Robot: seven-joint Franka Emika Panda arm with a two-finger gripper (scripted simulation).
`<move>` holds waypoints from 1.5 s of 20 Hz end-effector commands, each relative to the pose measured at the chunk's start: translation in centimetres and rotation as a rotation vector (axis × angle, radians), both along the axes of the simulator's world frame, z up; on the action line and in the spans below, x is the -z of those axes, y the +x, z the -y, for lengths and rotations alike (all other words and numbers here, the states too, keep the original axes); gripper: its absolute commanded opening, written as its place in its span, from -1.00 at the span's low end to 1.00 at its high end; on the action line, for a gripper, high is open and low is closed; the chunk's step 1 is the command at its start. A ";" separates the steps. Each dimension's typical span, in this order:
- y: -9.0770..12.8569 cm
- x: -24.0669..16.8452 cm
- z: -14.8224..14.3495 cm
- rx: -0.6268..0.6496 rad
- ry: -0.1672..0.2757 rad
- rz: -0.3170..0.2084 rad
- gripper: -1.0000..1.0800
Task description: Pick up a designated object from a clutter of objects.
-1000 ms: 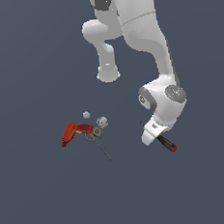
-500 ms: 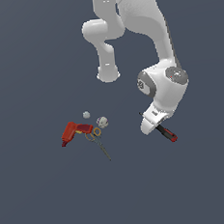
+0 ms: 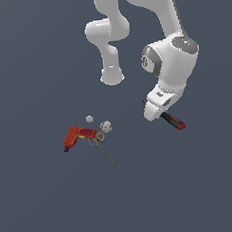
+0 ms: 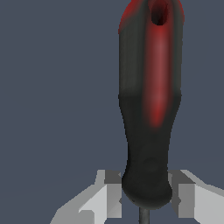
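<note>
The designated object, a black screwdriver (image 3: 173, 121) with a red-tipped handle, hangs above the floor with my gripper (image 3: 156, 112) shut on it. In the wrist view its handle (image 4: 151, 109) runs down the middle of the picture. My two fingers (image 4: 107, 192) press on the handle's base, one on each side, where the thin shaft begins. The gripper (image 4: 146, 197) is closed around that end. The rest of the clutter lies well off toward the exterior view's left.
On the floor lie a red power drill (image 3: 79, 136), thin scissors (image 3: 103, 147) with yellow-ringed handles touching the drill, and two small whitish round pieces (image 3: 89, 119) (image 3: 106, 126). The arm's white base post (image 3: 112, 75) stands behind them.
The gripper has risen with the screwdriver held in it, and the arm's wrist has moved higher and slightly toward the exterior view's right. The drill, scissors and round pieces have not moved.
</note>
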State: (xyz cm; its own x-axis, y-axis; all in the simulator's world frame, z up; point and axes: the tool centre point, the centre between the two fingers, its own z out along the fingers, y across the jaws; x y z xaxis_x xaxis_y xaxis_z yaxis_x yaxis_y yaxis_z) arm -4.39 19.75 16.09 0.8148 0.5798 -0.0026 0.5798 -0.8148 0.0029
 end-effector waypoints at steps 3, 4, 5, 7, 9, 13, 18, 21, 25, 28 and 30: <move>-1.7 -3.7 0.3 0.000 0.001 0.001 -1.00; -2.0 -4.5 0.4 0.000 0.001 0.001 -1.00; -2.4 -5.4 0.5 0.000 0.001 0.001 -1.00; -3.2 -7.1 0.6 -0.001 0.003 0.000 -1.00; -3.9 -8.8 0.8 -0.001 0.003 0.000 -1.00; -5.5 -12.4 1.1 -0.001 0.005 0.000 -1.00; -7.2 -16.6 1.4 -0.001 0.005 0.000 -1.00; -8.0 -18.7 1.6 -0.001 0.005 0.000 -1.00; -8.9 -20.9 1.8 0.000 0.005 0.000 -1.00; -9.3 -22.1 1.9 0.000 0.005 0.000 -1.00; -9.5 -22.7 2.0 0.000 0.004 0.000 -1.00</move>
